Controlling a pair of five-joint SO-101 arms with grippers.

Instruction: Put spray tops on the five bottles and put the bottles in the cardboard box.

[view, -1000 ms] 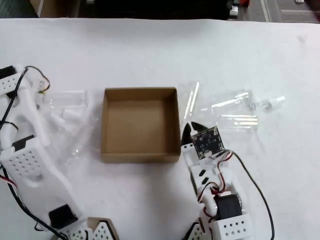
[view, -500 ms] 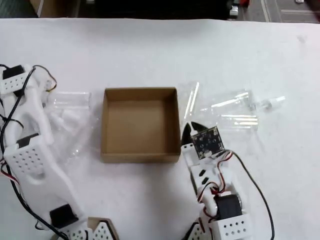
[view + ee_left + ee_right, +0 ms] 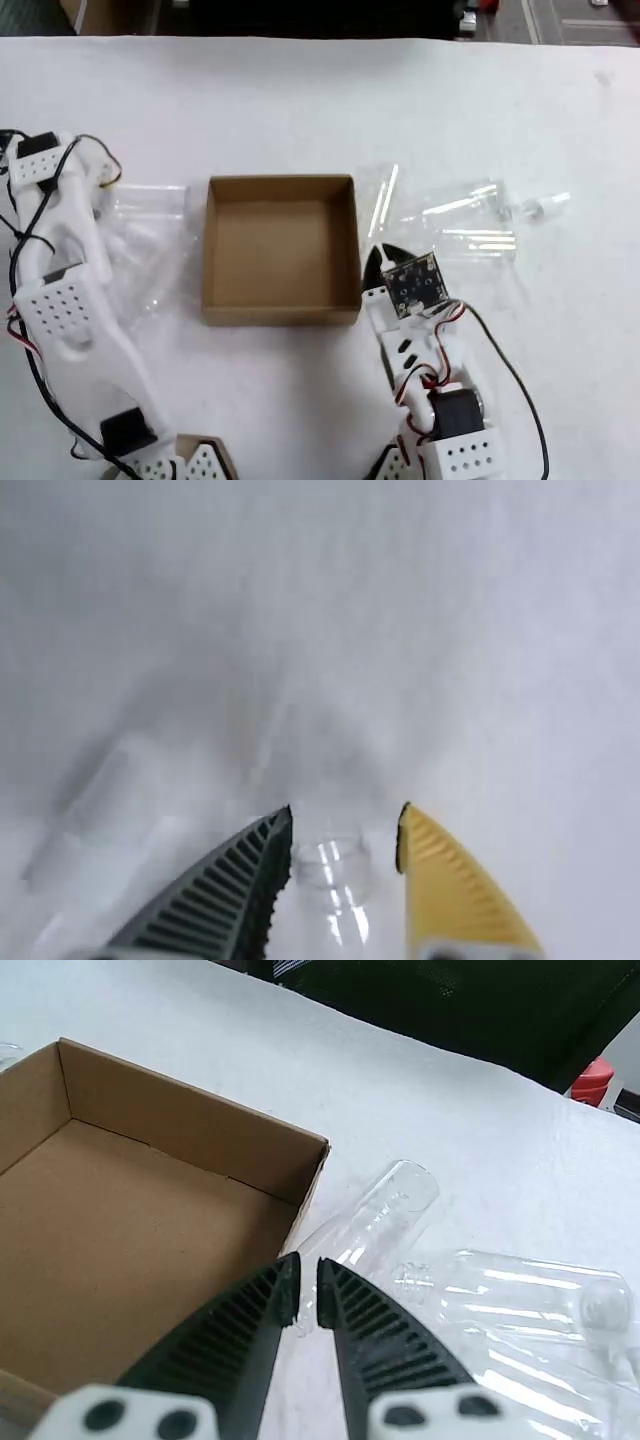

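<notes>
The open cardboard box (image 3: 280, 250) sits mid-table, with nothing inside. In the left wrist view my left gripper (image 3: 345, 820) has its black and yellow fingers closed around the neck of a clear bottle (image 3: 335, 870). In the high view that bottle (image 3: 150, 200) lies just left of the box, at the left gripper (image 3: 105, 185). My right gripper (image 3: 383, 258) is shut with nothing in it, by the box's right front corner (image 3: 318, 1150). More clear bottles (image 3: 460, 205) (image 3: 520, 1295) lie right of the box. A spray top (image 3: 535, 208) lies farther right.
White spray tops (image 3: 135, 235) and more clear bottles (image 3: 150, 290) lie between the left arm and the box. One bottle (image 3: 390, 1205) lies close against the box's right wall. The far half of the white table (image 3: 320, 100) is bare.
The left arm has swung rightward toward the box, and the clear bottle at its gripper has shifted right with it. The right arm has not moved.
</notes>
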